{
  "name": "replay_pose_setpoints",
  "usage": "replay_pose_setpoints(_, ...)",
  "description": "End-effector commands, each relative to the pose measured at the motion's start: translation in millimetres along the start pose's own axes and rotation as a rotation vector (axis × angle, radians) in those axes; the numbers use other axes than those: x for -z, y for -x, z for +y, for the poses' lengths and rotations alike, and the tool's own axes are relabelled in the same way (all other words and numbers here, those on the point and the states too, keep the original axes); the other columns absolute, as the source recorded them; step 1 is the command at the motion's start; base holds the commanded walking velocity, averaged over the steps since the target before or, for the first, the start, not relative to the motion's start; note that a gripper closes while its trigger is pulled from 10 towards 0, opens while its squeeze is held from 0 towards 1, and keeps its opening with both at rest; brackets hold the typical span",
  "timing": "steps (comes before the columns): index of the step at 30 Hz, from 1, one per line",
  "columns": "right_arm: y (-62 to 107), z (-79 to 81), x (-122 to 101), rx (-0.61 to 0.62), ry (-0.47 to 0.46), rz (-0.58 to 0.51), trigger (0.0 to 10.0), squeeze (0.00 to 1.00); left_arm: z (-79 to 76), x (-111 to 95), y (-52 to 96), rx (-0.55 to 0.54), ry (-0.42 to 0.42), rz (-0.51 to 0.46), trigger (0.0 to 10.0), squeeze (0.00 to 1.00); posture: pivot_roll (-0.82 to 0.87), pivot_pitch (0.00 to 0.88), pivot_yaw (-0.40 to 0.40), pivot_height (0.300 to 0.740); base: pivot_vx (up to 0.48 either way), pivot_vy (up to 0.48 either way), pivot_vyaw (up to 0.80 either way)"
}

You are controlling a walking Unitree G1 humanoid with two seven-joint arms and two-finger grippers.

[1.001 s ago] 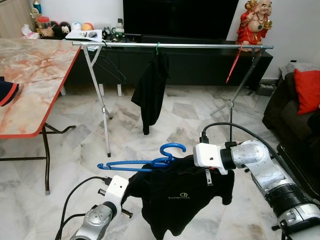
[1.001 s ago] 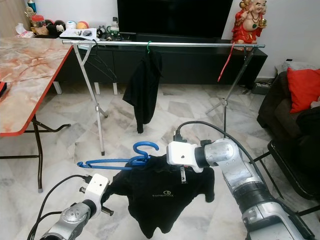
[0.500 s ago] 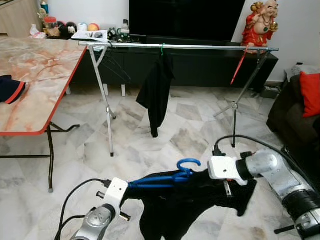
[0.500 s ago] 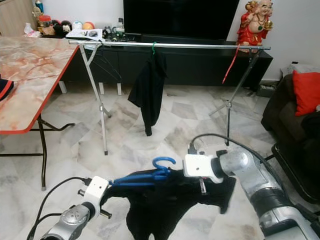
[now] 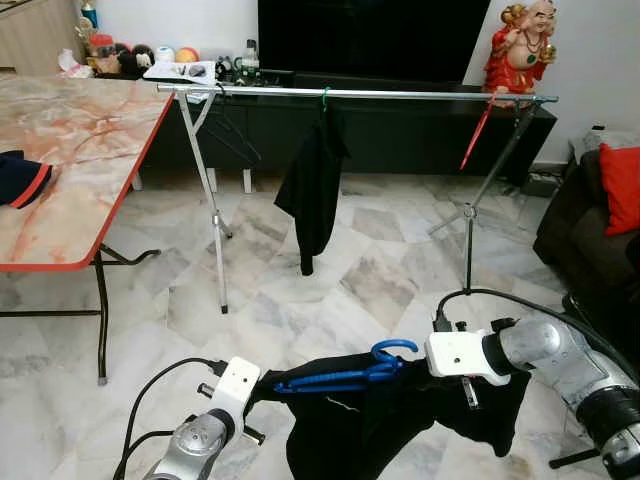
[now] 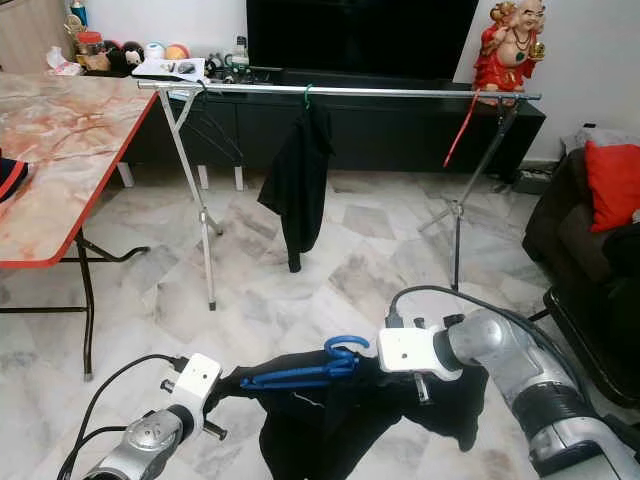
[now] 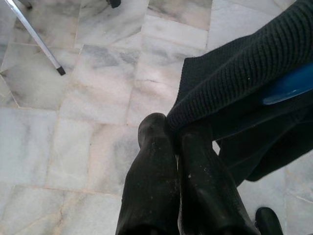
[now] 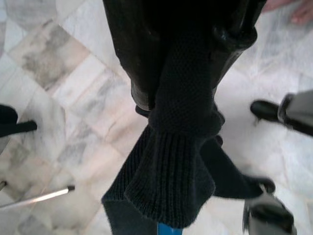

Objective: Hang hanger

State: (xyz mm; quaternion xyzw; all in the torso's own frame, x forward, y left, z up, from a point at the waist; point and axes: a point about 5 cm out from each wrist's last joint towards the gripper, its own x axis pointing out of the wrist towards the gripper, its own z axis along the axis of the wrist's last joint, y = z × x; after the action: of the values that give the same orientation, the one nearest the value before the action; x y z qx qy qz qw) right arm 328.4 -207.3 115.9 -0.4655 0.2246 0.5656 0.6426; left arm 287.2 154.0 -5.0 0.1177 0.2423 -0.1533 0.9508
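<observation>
A blue hanger [image 5: 330, 380] with a black knit garment [image 5: 400, 425] draped over it is held low over the floor between my two arms. Its hook [image 5: 395, 347] points up, near my right wrist. My left gripper [image 7: 173, 129] is shut on the garment's ribbed edge, beside the hanger's blue end [image 7: 288, 83]. My right gripper [image 8: 188, 63] is shut on the other side of the garment, whose cuff hangs down. Far ahead stands the clothes rack, and its metal rail [image 5: 400, 95] runs well above the hanger.
A black garment [image 5: 315, 190] hangs mid-rail, a red hanger [image 5: 478, 125] at its right end, dark hangers [image 5: 225, 135] at its left. A marble-topped table [image 5: 70, 150] stands left, a dark sofa with a red cushion [image 5: 620, 185] right, and a TV cabinet [image 5: 420, 135] behind.
The hanger and garment have sunk lower and a little to the right, and the garment now hangs more bunched. My right arm has dropped with them. The camera shifted early on.
</observation>
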Motion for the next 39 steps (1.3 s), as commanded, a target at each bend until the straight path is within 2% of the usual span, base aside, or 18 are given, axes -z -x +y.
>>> replay_pose_setpoints(1,24.5,1.2,27.5,0.025,-0.04,0.145,0.0,0.0,12.7,20.6,8.1,-0.06,0.012,0.089,0.0,0.0,0.11,0.047,-0.074,0.74,0.0,0.0,0.0)
replay_pose_setpoints(5,22.3,-0.1,33.0,0.054,-0.006,0.229,0.0,0.0,13.3,20.6,8.4,-0.062,0.013,0.088,0.0,0.0,0.12,0.056,-0.076,0.74,0.0,0.0,0.0)
replay_pose_setpoints(11,11.3,-2.4,34.8,0.146,0.027,0.288,0.0,0.0,15.9,15.7,8.2,-0.056,0.011,0.062,0.0,0.0,0.12,0.06,-0.078,0.74,0.0,0.0,0.0)
replay_pose_setpoints(16,-1.9,3.6,31.7,0.161,0.007,0.244,0.0,0.0,16.5,6.3,6.0,-0.043,-0.018,0.029,0.0,0.0,0.12,0.063,-0.08,0.74,0.0,0.0,0.0)
replay_pose_setpoints(17,-10.9,9.1,30.9,0.16,-0.005,0.228,0.0,0.0,14.9,-1.7,3.9,-0.023,-0.022,-0.001,0.0,0.0,0.12,0.063,-0.08,0.74,0.0,0.0,0.0)
replay_pose_setpoints(20,-24.6,16.7,30.6,0.186,-0.024,0.221,0.0,0.0,11.7,-15.5,1.5,0.016,-0.033,-0.053,0.0,0.0,0.12,0.063,-0.079,0.74,0.0,0.0,0.0)
replay_pose_setpoints(22,-28.5,18.1,30.6,0.206,-0.043,0.218,0.0,0.0,10.2,-19.8,1.1,0.037,-0.038,-0.068,0.0,0.0,0.12,0.063,-0.079,0.74,0.0,0.0,0.0)
replay_pose_setpoints(25,-39.9,24.7,31.4,0.245,-0.069,0.231,0.0,0.0,4.5,-33.9,1.3,0.118,-0.065,-0.114,0.0,0.0,0.13,0.066,-0.079,0.74,0.0,0.0,0.0)
replay_pose_setpoints(28,-44.0,26.5,32.0,0.268,-0.083,0.243,0.0,0.0,2.1,-38.5,2.8,0.166,-0.091,-0.117,0.0,0.0,0.13,0.068,-0.078,0.74,0.0,0.0,0.0)
replay_pose_setpoints(34,-48.5,15.9,23.4,0.384,-0.173,0.192,0.0,0.0,-8.5,-42.5,9.1,0.309,-0.131,-0.116,0.0,0.0,0.13,0.068,-0.078,0.74,0.0,0.0,0.0)
replay_pose_setpoints(37,-54.8,11.9,14.8,0.422,-0.237,0.139,0.0,0.0,-19.5,-50.0,17.6,0.437,-0.154,-0.142,0.0,0.0,0.13,0.069,-0.077,0.74,0.0,0.0,0.0)
replay_pose_setpoints(39,-56.1,11.3,13.5,0.433,-0.244,0.135,0.0,0.0,-21.1,-52.2,19.5,0.452,-0.162,-0.144,0.0,0.0,0.14,0.068,-0.078,0.74,0.0,0.0,0.0)
